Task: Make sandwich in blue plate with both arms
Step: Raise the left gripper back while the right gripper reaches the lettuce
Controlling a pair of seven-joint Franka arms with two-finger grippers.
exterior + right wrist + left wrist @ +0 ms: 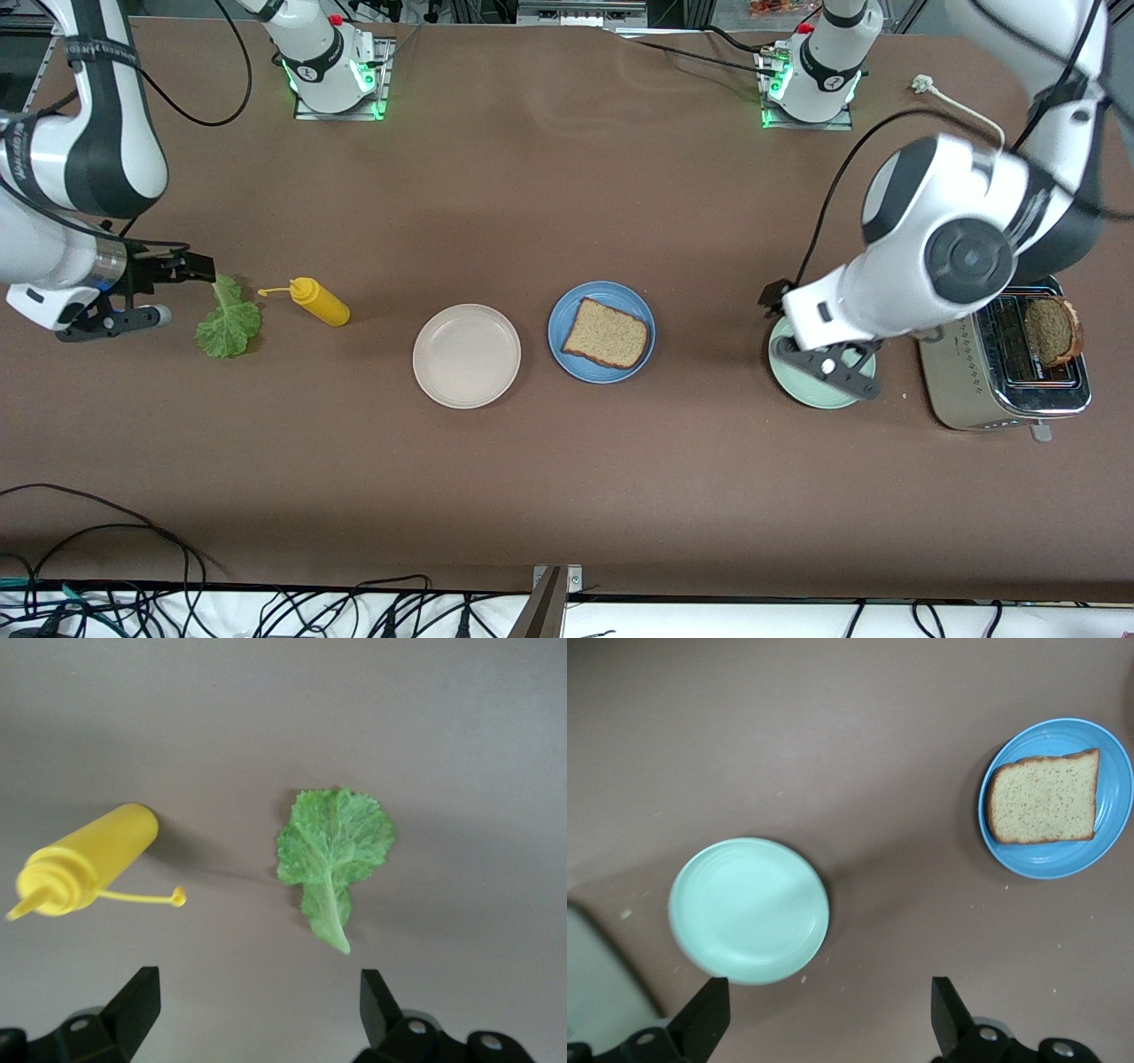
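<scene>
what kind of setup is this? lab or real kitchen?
Likely a robotics lab bench, not a kitchen: two arm bases bolted to a brown table, loose cables along its edge, and a toaster among staged props.

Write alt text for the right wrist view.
A green lettuce leaf lies flat on the brown table, with a yellow squeeze bottle on its side next to it, cap off on its tether. The right gripper hangs above them, its black fingers open and holding nothing.
</scene>
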